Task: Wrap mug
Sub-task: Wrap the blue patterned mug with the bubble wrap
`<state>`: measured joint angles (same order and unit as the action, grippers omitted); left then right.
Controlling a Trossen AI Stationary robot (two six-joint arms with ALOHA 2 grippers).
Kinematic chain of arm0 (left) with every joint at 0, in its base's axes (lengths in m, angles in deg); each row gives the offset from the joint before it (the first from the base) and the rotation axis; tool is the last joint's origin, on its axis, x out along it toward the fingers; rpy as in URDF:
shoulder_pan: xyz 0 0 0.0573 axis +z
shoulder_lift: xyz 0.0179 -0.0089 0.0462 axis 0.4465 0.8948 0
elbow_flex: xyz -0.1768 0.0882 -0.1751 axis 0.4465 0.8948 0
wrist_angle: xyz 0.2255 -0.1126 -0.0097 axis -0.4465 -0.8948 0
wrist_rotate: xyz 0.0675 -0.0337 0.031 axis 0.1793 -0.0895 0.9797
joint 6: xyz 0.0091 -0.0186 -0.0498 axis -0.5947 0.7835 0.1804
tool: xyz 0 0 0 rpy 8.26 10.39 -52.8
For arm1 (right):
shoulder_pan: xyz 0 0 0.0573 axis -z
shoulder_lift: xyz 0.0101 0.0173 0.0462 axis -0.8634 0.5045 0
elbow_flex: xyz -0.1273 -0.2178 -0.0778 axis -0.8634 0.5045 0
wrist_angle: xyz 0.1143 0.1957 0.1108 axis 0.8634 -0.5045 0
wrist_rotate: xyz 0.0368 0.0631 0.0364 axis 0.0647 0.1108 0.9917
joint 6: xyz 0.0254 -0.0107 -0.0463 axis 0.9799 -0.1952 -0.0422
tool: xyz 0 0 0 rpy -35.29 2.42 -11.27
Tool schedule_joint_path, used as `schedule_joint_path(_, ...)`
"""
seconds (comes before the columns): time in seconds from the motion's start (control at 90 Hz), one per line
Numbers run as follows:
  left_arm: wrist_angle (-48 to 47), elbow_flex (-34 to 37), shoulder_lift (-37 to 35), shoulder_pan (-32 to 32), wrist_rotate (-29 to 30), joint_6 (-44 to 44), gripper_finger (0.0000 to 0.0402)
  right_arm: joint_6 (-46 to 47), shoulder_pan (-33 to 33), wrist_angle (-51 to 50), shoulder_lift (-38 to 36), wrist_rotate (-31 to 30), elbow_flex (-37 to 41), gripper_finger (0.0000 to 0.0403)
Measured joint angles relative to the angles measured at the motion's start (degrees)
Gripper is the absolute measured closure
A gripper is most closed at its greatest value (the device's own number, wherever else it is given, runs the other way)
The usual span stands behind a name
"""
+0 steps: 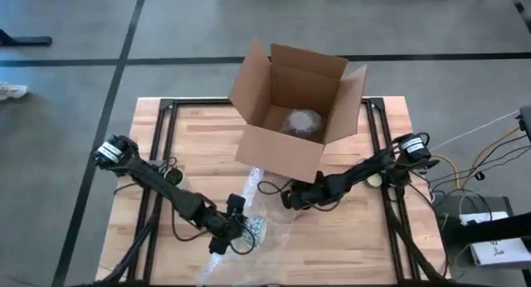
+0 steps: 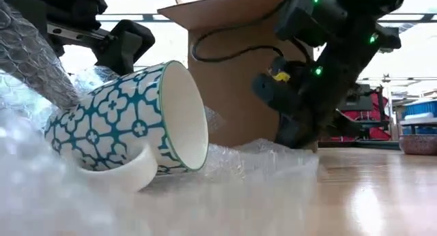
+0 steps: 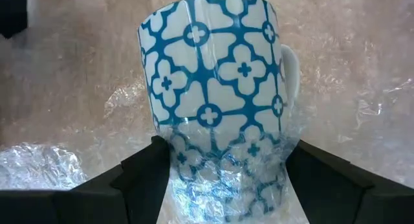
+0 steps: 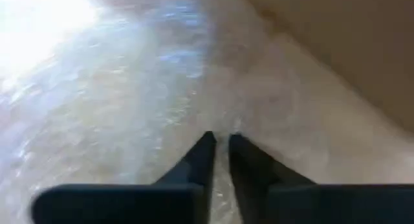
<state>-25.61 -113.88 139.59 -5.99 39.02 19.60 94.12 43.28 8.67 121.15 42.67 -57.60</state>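
Left gripper (image 3: 223,179) has its fingers spread either side of the blue-and-white patterned mug (image 3: 217,94), clamped on its base end through a fold of bubble wrap (image 3: 58,166). The mug lies on its side on the wrap near the front of the wooden table (image 1: 357,237), white handle (image 2: 126,176) down against the sheet, open mouth facing right. The wrap covers only the base end; the rest of the pattern is bare.

Right gripper (image 4: 218,153) sits low over the far end of the same sheet, just beside the box's front wall, fingers drawn nearly together with only a thin gap showing. It looks pinched on the wrap's edge, though the blur makes that hard to confirm.

The box stands open at the table's back, flaps up, a wrapped bundle (image 1: 303,121) inside.
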Motion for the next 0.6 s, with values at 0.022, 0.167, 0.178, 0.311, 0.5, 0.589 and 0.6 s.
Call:
schedule_joint_path(0.022, -0.01, 0.00, 0.00, 0.00, 0.01, 0.03, 0.0129, -0.59, -0.38, 0.02, 0.00, -0.33, -0.40, 0.0394)
schedule_joint_path(0.167, -0.05, 0.00, 0.00, 0.00, 0.01, 0.56, 0.0129, -5.08, -3.99, -0.13, 0.00, -5.98, -3.77, 0.0401)
schedule_joint_path(0.178, -0.06, 0.00, 0.00, 0.00, 0.00, 0.58, 0.0129, -5.55, -4.30, -0.16, -0.01, -6.33, -4.08, 0.0401)
schedule_joint_path(0.311, -0.11, 0.00, 0.00, 0.00, -0.01, 0.67, 0.0129, -13.38, -7.86, -0.17, -0.07, -7.64, -7.99, 0.0402)
schedule_joint_path(0.5, -0.19, 0.00, 0.00, -0.01, -0.01, 0.68, 0.0129, -30.58, -13.31, -0.16, -0.04, -7.33, -12.98, 0.0403)
schedule_joint_path(0.589, -0.21, 0.00, 0.00, 0.00, -0.02, 0.69, 0.0129, -33.66, -15.71, -0.14, -0.04, -6.32, -14.19, 0.0403)
schedule_joint_path(0.6, -0.21, 0.00, 0.00, 0.00, -0.03, 0.69, 0.0129, -33.93, -15.97, -0.14, -0.04, -6.00, -14.30, 0.0403)
